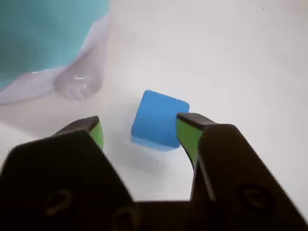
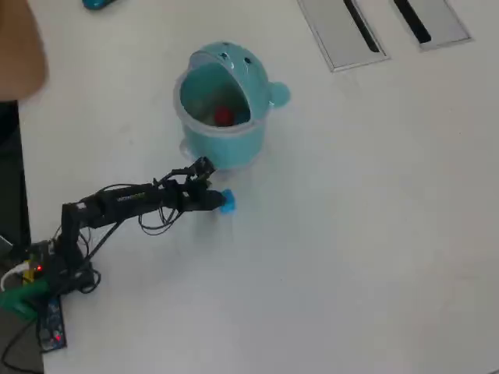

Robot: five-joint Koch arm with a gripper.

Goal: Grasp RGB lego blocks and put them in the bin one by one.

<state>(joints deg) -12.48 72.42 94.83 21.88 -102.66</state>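
Black claw (image 1: 139, 127) with green inner pads fills the bottom of the wrist view, its two tips apart and straddling the blue block (image 1: 159, 119); the right-hand pad looks to be touching or just beside the block's right edge, while a clear gap shows between the left-hand pad and the block. Block sits flat on the white desk (image 1: 240, 62), slightly turned relative to the claw. Upper left of the wrist view: teal wall of the bin (image 1: 43, 33) with its clear base, near the block but not touching it. Overhead view: arm reaches from lower left toward frame centre, claw (image 2: 221, 202) at the blue block (image 2: 228, 202), just below the bin (image 2: 226, 148). Lid is hinged back; a red block (image 2: 224, 117) lies inside the bin. Yellow-green block not made out in either view. Judgement: step in hand is the grasp of the blue block, claw placed but not closed. Next move calls for closing squarely on the block so it does not pivot out, then lifting clear of the rim and carrying it over the opening.
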